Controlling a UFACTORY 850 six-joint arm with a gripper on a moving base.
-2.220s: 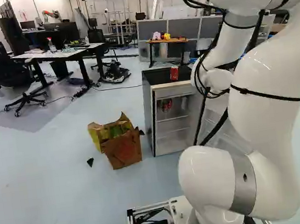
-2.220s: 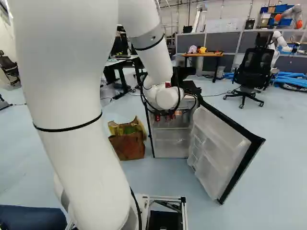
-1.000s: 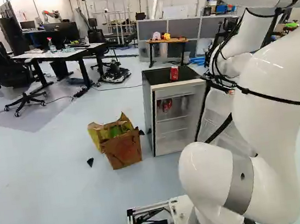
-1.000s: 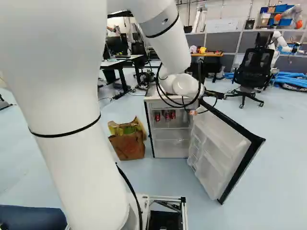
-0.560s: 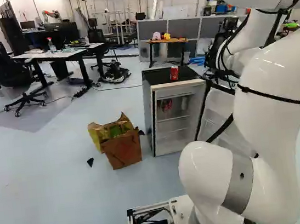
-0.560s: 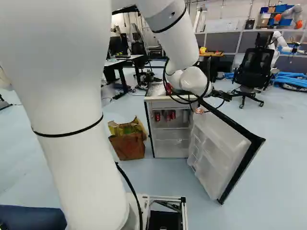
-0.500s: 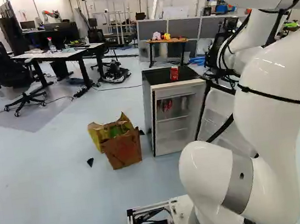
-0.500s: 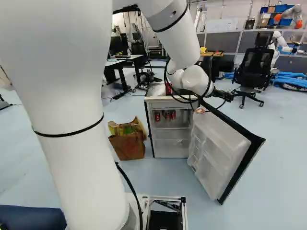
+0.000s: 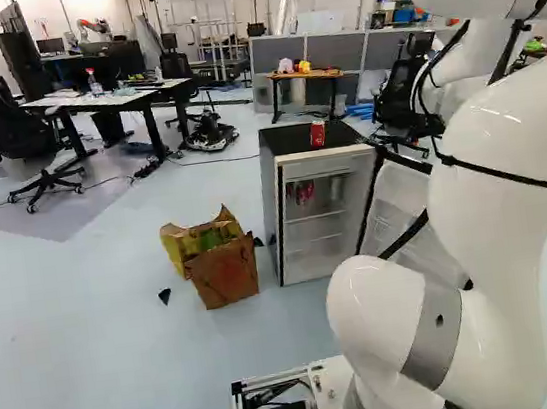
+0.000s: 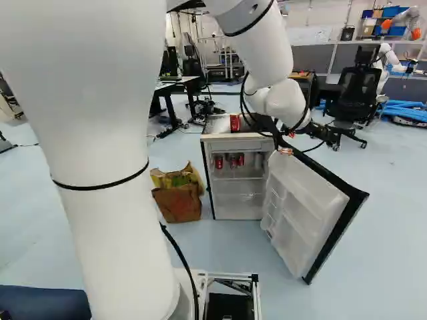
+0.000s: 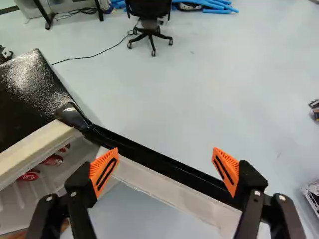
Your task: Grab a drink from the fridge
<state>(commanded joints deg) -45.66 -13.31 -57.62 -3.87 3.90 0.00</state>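
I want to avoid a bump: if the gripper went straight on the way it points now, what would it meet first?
Probably the top edge of the swung-out fridge door, which crosses the view between the fingers of the open gripper. How far off it lies is unclear.

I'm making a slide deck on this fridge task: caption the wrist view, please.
Open gripper above the open fridge door, red cans inside the fridge.

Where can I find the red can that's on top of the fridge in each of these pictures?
Left base view: the red can is right of the middle, on the fridge.
Right base view: above and slightly right of the middle.
Wrist view: not in it.
Shared landmark: the fridge's black top, partly visible in all three.
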